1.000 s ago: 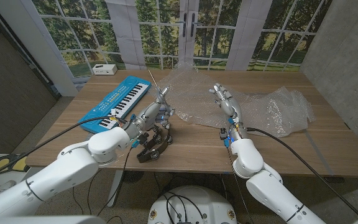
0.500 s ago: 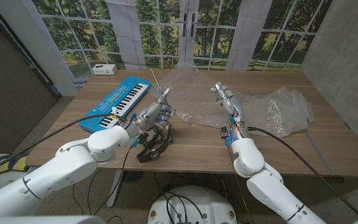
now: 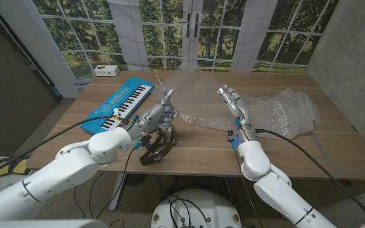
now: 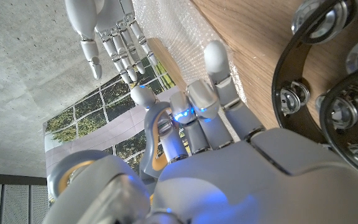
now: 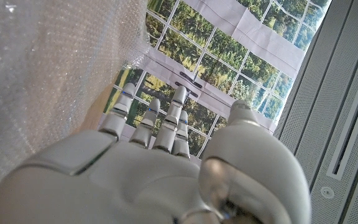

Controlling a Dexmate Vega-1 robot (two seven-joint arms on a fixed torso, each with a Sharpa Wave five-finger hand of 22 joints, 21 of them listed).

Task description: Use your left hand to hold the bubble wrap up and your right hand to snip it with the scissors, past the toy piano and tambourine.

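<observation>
Left hand gripped the scissors beside the tambourine; right hand hovered empty, fingers straight, over bubble wrap.

The left hand sits between the toy piano, on its left, and the bubble wrap, which spreads from it past the right hand and beyond. The tambourine lies just below the left hand, nearer the robot. A small box sits behind the piano, well apart from both hands.
</observation>
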